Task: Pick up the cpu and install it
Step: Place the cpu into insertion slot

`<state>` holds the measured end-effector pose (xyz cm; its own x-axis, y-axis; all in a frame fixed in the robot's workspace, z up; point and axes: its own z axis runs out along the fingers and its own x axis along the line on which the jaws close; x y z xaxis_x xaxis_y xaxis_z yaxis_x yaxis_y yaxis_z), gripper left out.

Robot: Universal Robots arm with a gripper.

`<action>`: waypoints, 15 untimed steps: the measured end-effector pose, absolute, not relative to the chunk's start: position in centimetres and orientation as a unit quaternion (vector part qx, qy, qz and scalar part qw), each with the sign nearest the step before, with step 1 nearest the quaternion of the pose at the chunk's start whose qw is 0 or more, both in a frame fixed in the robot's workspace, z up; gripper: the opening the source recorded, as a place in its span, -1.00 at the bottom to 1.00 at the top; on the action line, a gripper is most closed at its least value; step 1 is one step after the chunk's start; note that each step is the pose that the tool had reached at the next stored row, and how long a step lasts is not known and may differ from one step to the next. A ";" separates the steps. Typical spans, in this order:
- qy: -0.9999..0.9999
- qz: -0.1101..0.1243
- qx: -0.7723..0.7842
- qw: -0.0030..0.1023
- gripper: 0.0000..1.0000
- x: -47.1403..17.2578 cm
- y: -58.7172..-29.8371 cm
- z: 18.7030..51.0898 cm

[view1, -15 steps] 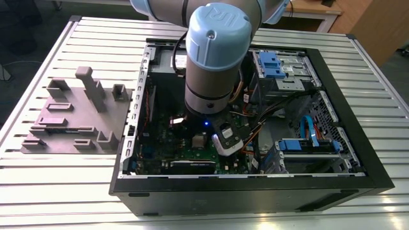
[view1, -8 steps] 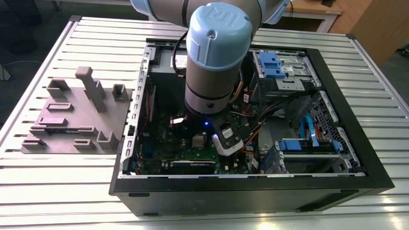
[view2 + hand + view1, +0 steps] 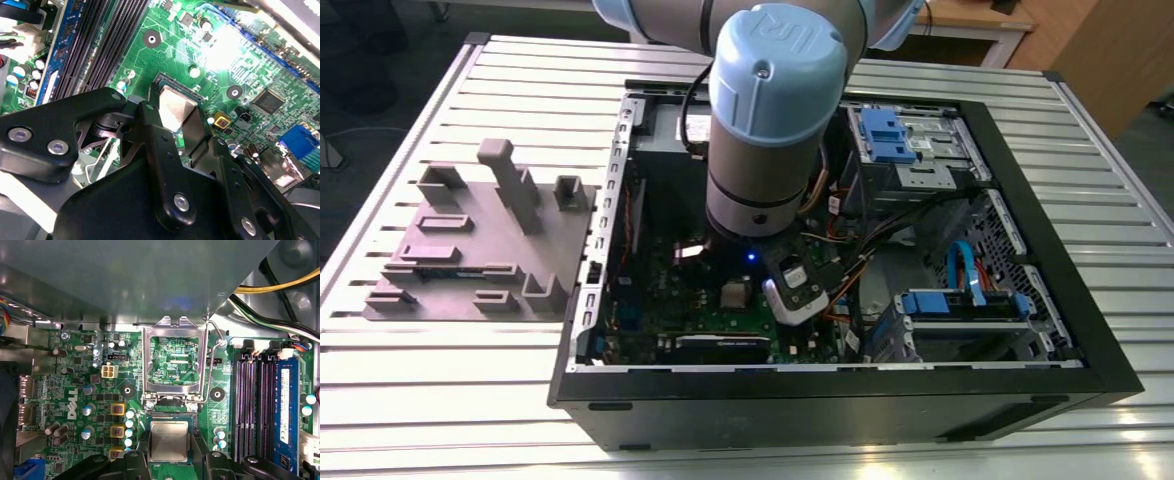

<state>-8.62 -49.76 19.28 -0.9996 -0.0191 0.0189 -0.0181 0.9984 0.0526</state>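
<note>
Your table (image 3: 440,400) of slatted metal carries everything. On it lies the open case (image 3: 854,410), and your arm (image 3: 767,120) reaches straight down into the case, so the claw is inside it, low over the board. The grey fixture (image 3: 480,240) stands outside the case, well apart from the claw, toward the exterior view's left.

Under the claw is the green board (image 3: 85,390), which you can also see in the second wrist view (image 3: 225,65). The long black memory slots (image 3: 255,405) run along one side of the claw, near it but not touching; the second wrist view has them too (image 3: 100,45).

Your claw (image 3: 176,117) is clenched on the cpu (image 3: 175,105). Its black fingers (image 3: 152,130) press against two opposite edges of the chip, and the silver top shows between them. The first wrist view shows the same grip, with the claw (image 3: 169,449) around the cpu (image 3: 169,439).

Just ahead of the fingertips the metal frame (image 3: 174,362) of the socket stands swung open. The socket (image 3: 170,415) lies directly beneath the held chip. You cannot tell from these views whether the chip already touches the socket or hangs just above it.
</note>
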 end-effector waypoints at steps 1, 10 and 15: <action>-1.000 -0.026 0.009 0.010 -0.08 -8.6 -49.8 19.3; -0.999 -0.029 0.009 0.010 -0.08 -8.6 -49.8 19.2; -0.999 -0.029 0.010 0.010 -0.08 -8.6 -49.8 19.2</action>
